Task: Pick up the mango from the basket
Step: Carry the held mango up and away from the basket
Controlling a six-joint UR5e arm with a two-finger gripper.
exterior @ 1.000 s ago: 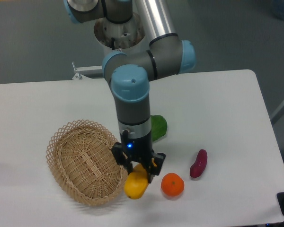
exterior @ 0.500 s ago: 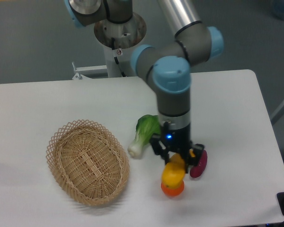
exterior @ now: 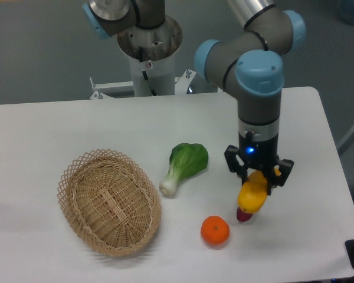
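Observation:
The yellow mango [exterior: 252, 197] hangs in the air at the right of the table, held between the fingers of my gripper [exterior: 258, 180], which is shut on it. The wicker basket [exterior: 109, 200] lies at the left of the table, far from the gripper, with nothing inside it. The mango hides most of a dark purple sweet potato [exterior: 242, 216] beneath it.
A round orange [exterior: 215, 230] sits on the table below and left of the mango. A green bok choy [exterior: 184, 165] lies between the basket and the gripper. The white table's right edge [exterior: 337, 177] runs close to the arm.
My gripper has carried the mango rightward from the basket's right rim, past the orange, to above the sweet potato. The bok choy, hidden before by the arm, now shows.

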